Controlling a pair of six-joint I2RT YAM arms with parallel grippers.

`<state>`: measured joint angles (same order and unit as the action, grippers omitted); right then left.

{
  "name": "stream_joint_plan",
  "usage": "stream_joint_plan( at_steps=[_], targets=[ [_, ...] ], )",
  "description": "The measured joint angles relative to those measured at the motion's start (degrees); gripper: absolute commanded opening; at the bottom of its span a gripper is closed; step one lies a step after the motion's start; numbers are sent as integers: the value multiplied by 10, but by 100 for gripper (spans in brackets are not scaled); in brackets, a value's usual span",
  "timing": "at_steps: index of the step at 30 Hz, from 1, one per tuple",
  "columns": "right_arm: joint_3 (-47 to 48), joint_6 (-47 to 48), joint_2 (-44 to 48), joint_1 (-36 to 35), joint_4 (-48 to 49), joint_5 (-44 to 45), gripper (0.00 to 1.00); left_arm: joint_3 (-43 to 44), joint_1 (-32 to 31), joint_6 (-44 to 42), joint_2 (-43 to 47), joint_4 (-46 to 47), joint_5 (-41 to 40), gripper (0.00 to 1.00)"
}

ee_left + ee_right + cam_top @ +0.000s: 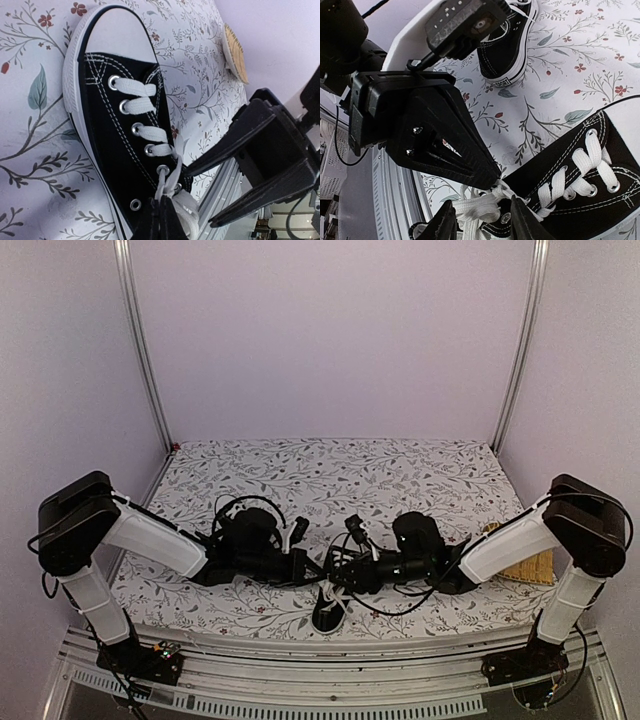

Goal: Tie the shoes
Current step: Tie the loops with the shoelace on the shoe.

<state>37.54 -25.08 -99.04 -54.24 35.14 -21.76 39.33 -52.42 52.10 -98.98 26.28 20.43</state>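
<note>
Black canvas shoe [107, 145] with a white toe cap sits on the floral worktop [400, 470] by the near edge, between my two arms. The second shoe [506, 47] is well apart from it, no claw near it. My left claw [161, 220] is pressed together, pinching a white lace [168, 180] just past the top eyelets. My right claw [482, 201] is spread, fingers either side of the loose lace bundle, not closed on anything I can see. Step in hand, as I judge it: early knot work on the first shoe, with one strand held, the other not yet caught and no bow formed. The next move calls for the right claw to close on the free strand only, then cross it over the held one without dragging the shoe. Writing: the second shoe has a heel patch, probably a logo, too small to read; nothing else legible
</note>
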Motion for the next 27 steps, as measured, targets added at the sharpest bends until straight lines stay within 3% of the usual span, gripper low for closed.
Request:
stream_joint_plan(
  at_steps=[7, 15, 27],
  targets=[
    [16, -7, -27, 0, 1, -15, 37, 0, 0, 0, 0, 0, 0, 0],
    [20, -7, -40, 0, 2, -25, 3, 0, 0, 0, 0, 0, 0, 0],
    [-6, -9, 11, 0, -5, 21, 2, 0, 0, 0, 0, 0, -1, 0]
  ],
)
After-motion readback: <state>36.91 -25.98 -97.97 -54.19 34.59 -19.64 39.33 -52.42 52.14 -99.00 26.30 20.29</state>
